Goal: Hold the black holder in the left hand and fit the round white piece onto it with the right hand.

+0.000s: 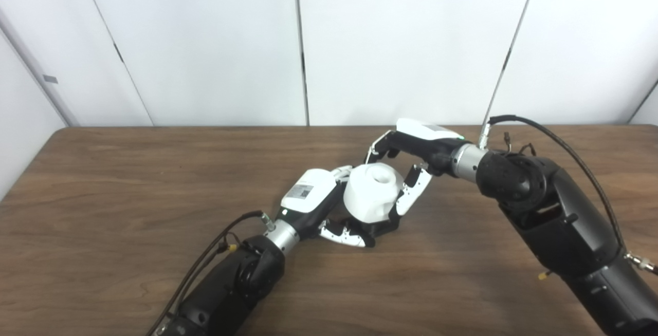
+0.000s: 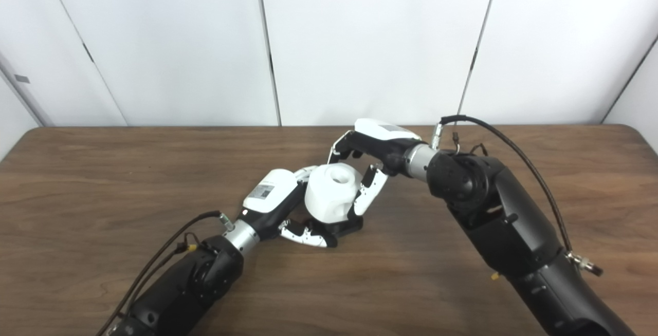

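Count: one table (image 1: 103, 233), two arms, two hands, one round white piece (image 1: 371, 192), one black holder (image 1: 378, 227) (only partly visible).

Nearest: both forearms come in from the bottom edge, left arm (image 1: 231, 284) from the near left, right arm (image 1: 560, 223) from the near right. One cable (image 1: 205, 259) runs along the left forearm, another cable (image 1: 565, 151) loops over the right one.

Mid-table: left hand (image 1: 329, 207) angled up and to the right, back of the hand facing up, label visible on it. Its fingers (image 1: 344, 234) curl under and around the low part of the stack, where a bit of the black holder shows just below the white piece. Reads as clamped on the holder, though most of the holder is hidden by fingers and by the white piece.

The round white piece sits directly on top of the holder, upright, with a round hole in its top face. Whether it is fully seated, cannot tell.

Slightly farther: right hand (image 1: 411, 159) reaches in from the right, back up, wrist roughly level. Thumb (image 1: 414, 189) against the right side of the white piece, fingers over its far side. Closed on the piece.

Far: the table's edge, then white wall panels (image 1: 401, 43) with dark seams.
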Action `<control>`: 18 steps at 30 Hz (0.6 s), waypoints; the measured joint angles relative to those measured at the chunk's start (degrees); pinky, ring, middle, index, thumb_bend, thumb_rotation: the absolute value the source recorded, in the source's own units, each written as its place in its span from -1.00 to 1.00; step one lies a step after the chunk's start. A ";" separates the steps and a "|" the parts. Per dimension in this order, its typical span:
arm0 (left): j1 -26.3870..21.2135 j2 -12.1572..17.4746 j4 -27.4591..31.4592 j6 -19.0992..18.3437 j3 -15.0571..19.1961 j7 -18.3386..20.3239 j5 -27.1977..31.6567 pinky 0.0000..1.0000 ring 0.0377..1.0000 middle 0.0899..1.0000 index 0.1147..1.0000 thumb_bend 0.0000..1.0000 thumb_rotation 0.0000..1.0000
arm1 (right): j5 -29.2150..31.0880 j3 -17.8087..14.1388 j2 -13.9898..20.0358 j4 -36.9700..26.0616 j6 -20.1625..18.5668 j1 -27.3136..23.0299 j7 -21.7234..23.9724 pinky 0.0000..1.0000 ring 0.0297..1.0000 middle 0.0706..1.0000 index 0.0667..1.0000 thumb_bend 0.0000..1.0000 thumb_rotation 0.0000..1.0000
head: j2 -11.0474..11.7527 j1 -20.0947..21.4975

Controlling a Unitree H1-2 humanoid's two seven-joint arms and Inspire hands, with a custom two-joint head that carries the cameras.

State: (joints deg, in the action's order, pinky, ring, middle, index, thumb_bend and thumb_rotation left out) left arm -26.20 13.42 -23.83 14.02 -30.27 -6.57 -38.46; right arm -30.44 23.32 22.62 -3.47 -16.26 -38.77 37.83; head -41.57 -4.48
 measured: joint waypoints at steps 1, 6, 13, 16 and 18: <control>0.01 0.01 0.00 0.00 0.02 0.02 0.00 0.45 0.80 0.75 0.14 1.00 -0.47 | 0.01 0.00 -0.03 0.01 0.04 0.00 -0.01 0.56 0.61 0.50 -0.11 0.04 -0.75 | 0.00 0.00; 0.05 0.10 0.05 0.01 0.08 0.27 0.02 0.43 0.79 0.75 0.08 1.00 -0.47 | 0.02 0.00 -0.10 0.23 0.55 -0.04 -0.05 0.54 0.60 0.50 -0.11 0.04 -0.75 | -0.35 -0.18; 0.04 0.12 0.05 0.02 0.64 0.69 0.80 0.41 0.78 0.74 0.07 1.00 -0.49 | 0.55 0.00 -0.20 1.49 1.84 -0.17 -0.85 0.55 0.61 0.48 -0.11 0.04 -0.75 | -0.62 -0.26; 0.06 0.11 0.05 0.02 0.85 0.71 0.95 0.40 0.77 0.72 0.06 1.00 -0.52 | 0.69 0.01 -0.23 1.94 2.58 -0.20 -1.20 0.57 0.62 0.49 -0.11 0.04 -0.75 | -0.70 -0.35; 0.06 0.12 0.05 0.02 0.99 0.71 0.97 0.39 0.76 0.72 0.05 1.00 -0.51 | 0.75 0.03 -0.27 2.04 2.74 -0.20 -1.35 0.58 0.62 0.49 -0.11 0.04 -0.75 | -0.70 -0.26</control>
State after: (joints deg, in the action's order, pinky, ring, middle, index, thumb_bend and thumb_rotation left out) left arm -26.13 13.54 -23.78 14.03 -29.29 -5.86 -37.50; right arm -29.69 23.35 22.35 -1.43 -13.52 -38.97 36.48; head -42.28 -4.75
